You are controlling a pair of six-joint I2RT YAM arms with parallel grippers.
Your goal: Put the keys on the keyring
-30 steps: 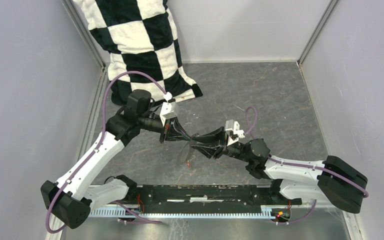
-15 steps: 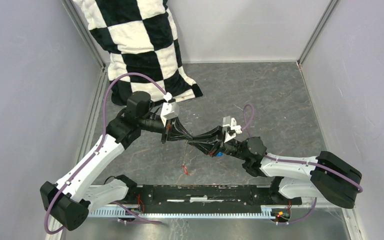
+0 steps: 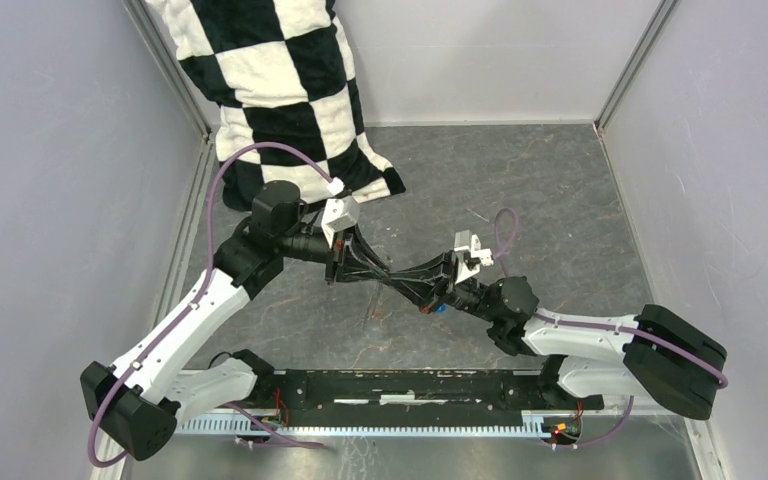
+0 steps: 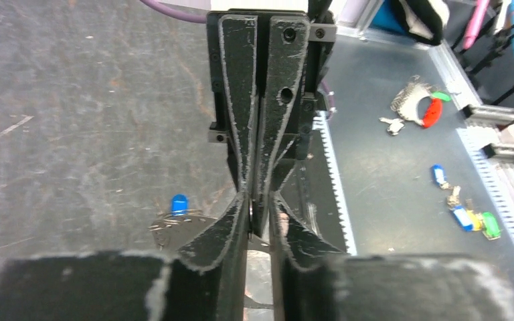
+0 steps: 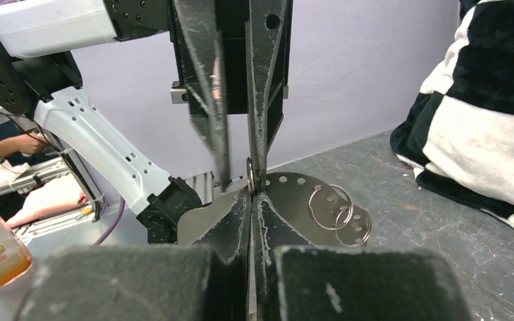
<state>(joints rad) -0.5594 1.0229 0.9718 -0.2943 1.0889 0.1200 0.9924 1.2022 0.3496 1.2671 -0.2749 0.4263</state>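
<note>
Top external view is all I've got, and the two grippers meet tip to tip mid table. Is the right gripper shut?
Observer: Yes, the right wrist view shows the right gripper with its fingers pressed together.
Operator: And the left gripper?
Observer: The left gripper has its fingers slightly apart, and the right gripper's tips meet that gap.
Operator: Anything behind the tips?
Observer: A flat metal plate with a row of holes. Two small rings overlap it in that view.
</note>
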